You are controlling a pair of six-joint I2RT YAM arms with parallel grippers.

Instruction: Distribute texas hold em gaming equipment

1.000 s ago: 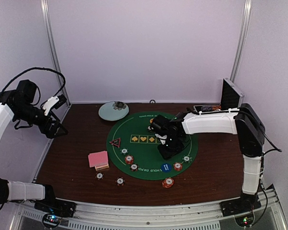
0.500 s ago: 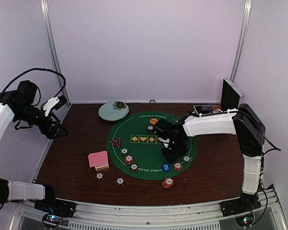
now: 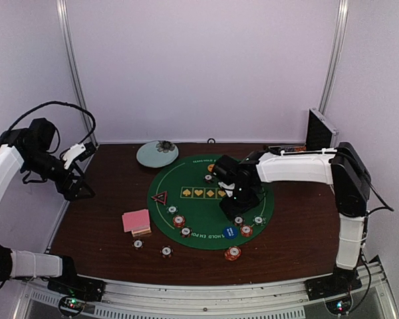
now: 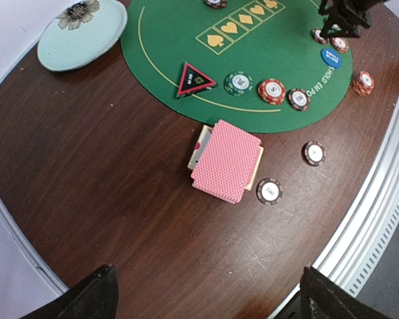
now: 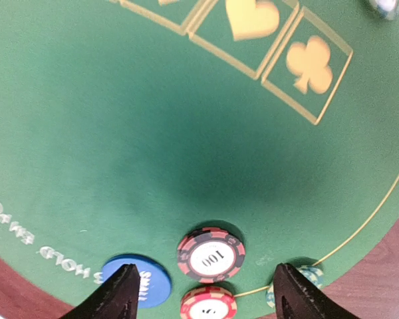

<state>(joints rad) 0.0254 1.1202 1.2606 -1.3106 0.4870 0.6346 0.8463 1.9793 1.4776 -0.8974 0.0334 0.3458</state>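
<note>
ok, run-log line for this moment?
left gripper: open, raised left of pink-backed card deck | right gripper: open, over dark red striped poker chip on green round felt mat | held: nothing

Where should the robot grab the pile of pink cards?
Probably across the long edges of the pink cards, coming straight down: the pile lies flat on the table, slightly fanned, with nothing sticking up. Pinch toward the end away from the dark chip.

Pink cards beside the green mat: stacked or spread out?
Stacked: the pink-backed cards lie face down in one slightly skewed pile on the table.
</note>
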